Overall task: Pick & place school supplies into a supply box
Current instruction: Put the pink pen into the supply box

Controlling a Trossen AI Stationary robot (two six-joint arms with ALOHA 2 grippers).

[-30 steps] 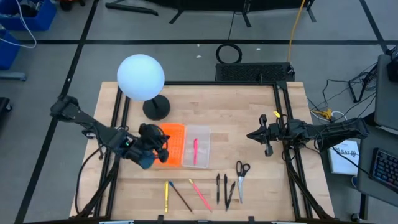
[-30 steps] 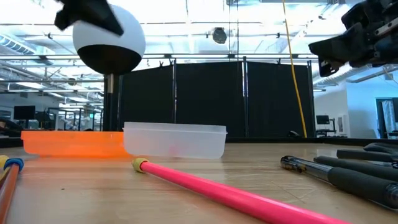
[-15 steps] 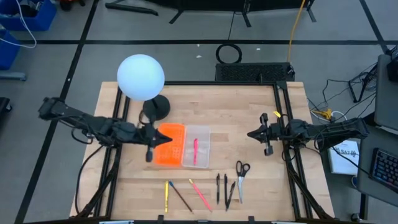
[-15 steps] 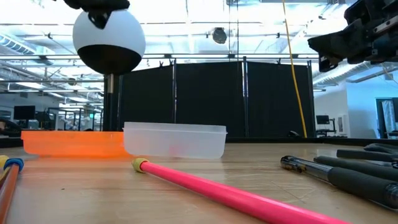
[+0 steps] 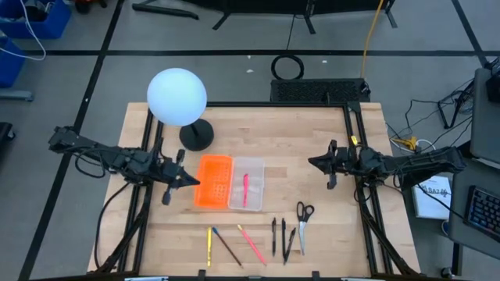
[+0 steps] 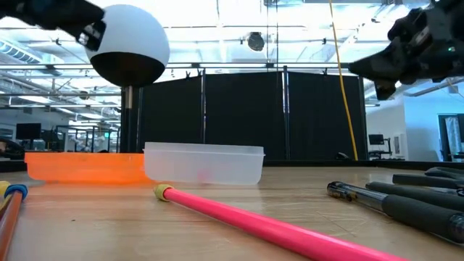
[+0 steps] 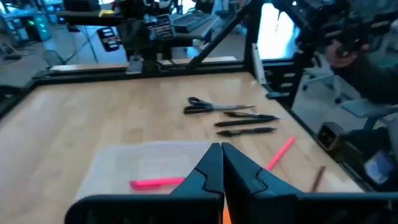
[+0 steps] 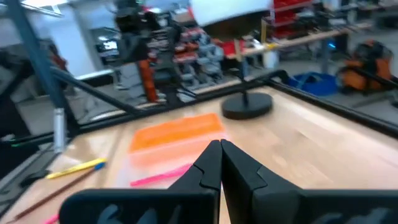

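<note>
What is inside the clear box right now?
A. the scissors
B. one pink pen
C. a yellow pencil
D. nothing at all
B. The high view shows one pink pen lying in the clear box, while the scissors and the yellow pencil lie on the table outside it.

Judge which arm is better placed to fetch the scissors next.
Probably the right. The right gripper hangs above the scissors' side of the table, shut and empty. The left gripper sits beside the orange tray.
</note>
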